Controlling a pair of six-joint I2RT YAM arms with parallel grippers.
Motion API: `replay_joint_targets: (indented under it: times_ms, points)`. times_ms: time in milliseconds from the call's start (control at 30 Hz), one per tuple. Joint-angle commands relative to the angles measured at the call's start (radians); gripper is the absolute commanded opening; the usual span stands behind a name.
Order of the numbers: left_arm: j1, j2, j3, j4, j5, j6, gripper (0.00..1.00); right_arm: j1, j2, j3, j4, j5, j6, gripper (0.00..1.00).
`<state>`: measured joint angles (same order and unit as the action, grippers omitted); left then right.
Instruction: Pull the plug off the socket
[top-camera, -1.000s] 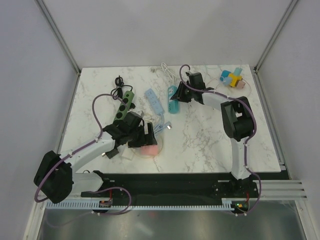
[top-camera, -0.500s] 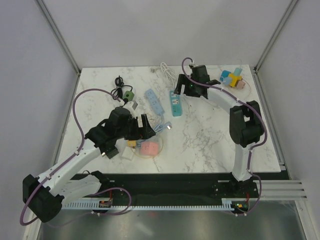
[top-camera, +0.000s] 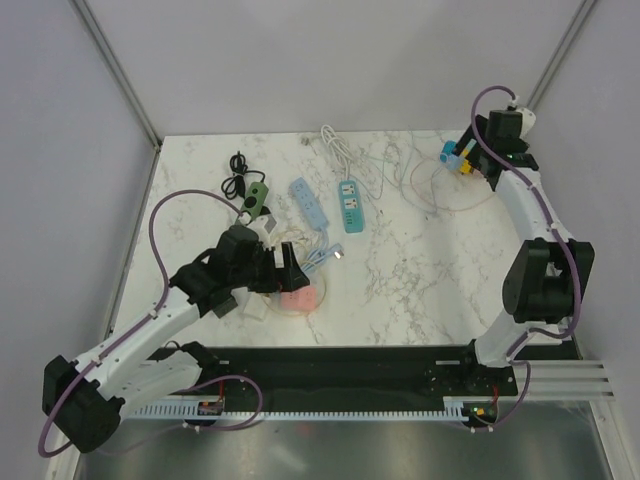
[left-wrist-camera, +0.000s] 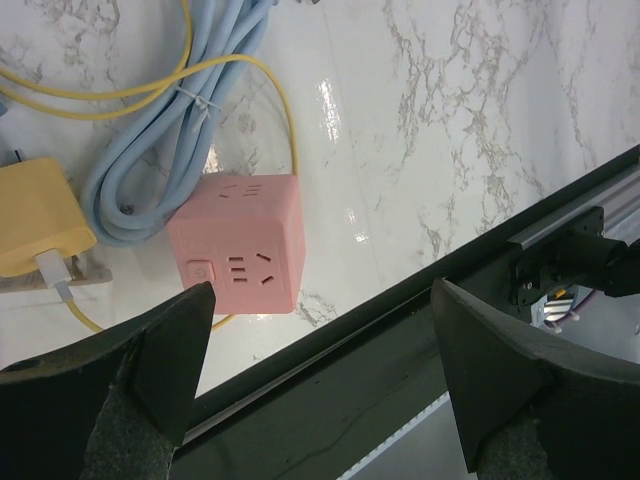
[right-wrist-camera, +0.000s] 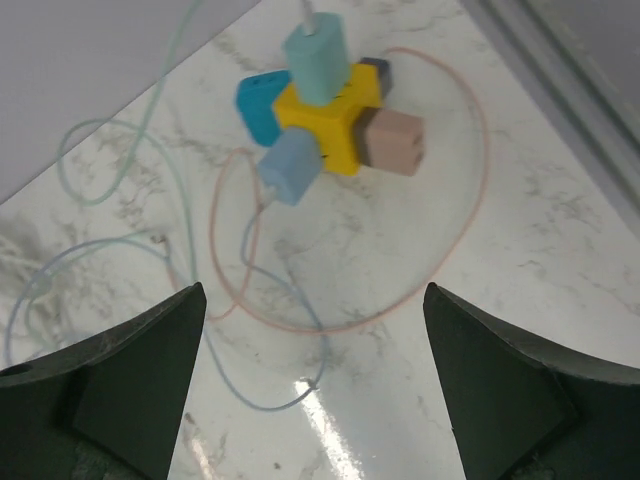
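Observation:
A yellow cube socket (right-wrist-camera: 325, 125) lies at the table's back right corner with a teal plug (right-wrist-camera: 318, 62), a blue plug (right-wrist-camera: 262, 105), a light blue plug (right-wrist-camera: 292, 165) and a tan plug (right-wrist-camera: 393, 140) stuck in its faces. My right gripper (right-wrist-camera: 315, 290) hangs open above and short of the cube, holding nothing. In the top view the cube (top-camera: 463, 157) sits just left of the right gripper (top-camera: 487, 152). My left gripper (left-wrist-camera: 320, 290) is open over a pink cube socket (left-wrist-camera: 240, 245), whose faces carry no plug. A yellow charger (left-wrist-camera: 40, 215) lies beside it.
A coiled light blue cable (left-wrist-camera: 170, 170) lies behind the pink cube. A green power strip (top-camera: 258, 197), a blue strip (top-camera: 309, 203) and a teal strip (top-camera: 351, 205) lie mid-table, with white cable (top-camera: 335, 140) and black cable (top-camera: 238, 165) behind. Thin loops of cord (right-wrist-camera: 250, 290) spread under the right gripper.
My right gripper opened, let go of the teal strip and swung to the back right corner over the yellow cube. The left arm rose off the pink cube and has barely moved since.

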<state>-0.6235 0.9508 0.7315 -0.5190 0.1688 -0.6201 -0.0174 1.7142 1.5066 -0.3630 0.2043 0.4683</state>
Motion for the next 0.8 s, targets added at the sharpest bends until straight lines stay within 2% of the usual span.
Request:
replay_joint_targets:
  times_ms: [0, 133, 167, 267, 300, 333, 367, 467, 667, 767]
  points:
    - [0.004, -0.029, 0.003, 0.05, 0.032, 0.054, 0.95, -0.073, -0.034, -0.034, -0.022, 0.043, 0.017, 0.97]
    - [0.004, 0.003, 0.014, 0.057, 0.064, 0.075, 0.95, -0.156, -0.013, -0.078, 0.056, -0.055, -0.043, 0.87]
    - [0.004, 0.012, 0.02, 0.057, 0.08, 0.085, 0.95, -0.186, -0.008, -0.092, 0.082, -0.081, -0.051, 0.79]
    - [0.004, 0.048, 0.035, 0.063, 0.118, 0.098, 0.95, -0.251, 0.037, -0.138, 0.212, -0.198, -0.06, 0.72]
    - [0.004, 0.066, 0.039, 0.066, 0.129, 0.1, 0.95, -0.268, 0.05, -0.154, 0.238, -0.248, -0.057, 0.72]
    - [0.004, 0.074, 0.043, 0.07, 0.142, 0.102, 0.95, -0.283, 0.062, -0.16, 0.268, -0.275, -0.056, 0.74]
    - [0.004, 0.085, 0.049, 0.076, 0.173, 0.103, 0.95, -0.312, 0.093, -0.166, 0.294, -0.301, -0.059, 0.82]
    - [0.004, 0.124, 0.066, 0.097, 0.236, 0.105, 0.94, -0.343, 0.18, -0.151, 0.357, -0.394, -0.072, 0.86]
    - [0.004, 0.207, 0.109, 0.122, 0.304, 0.114, 0.93, -0.349, 0.286, -0.158, 0.574, -0.609, -0.105, 0.84]
    - [0.004, 0.221, 0.114, 0.138, 0.304, 0.112, 0.93, -0.351, 0.312, -0.183, 0.644, -0.652, -0.112, 0.84]
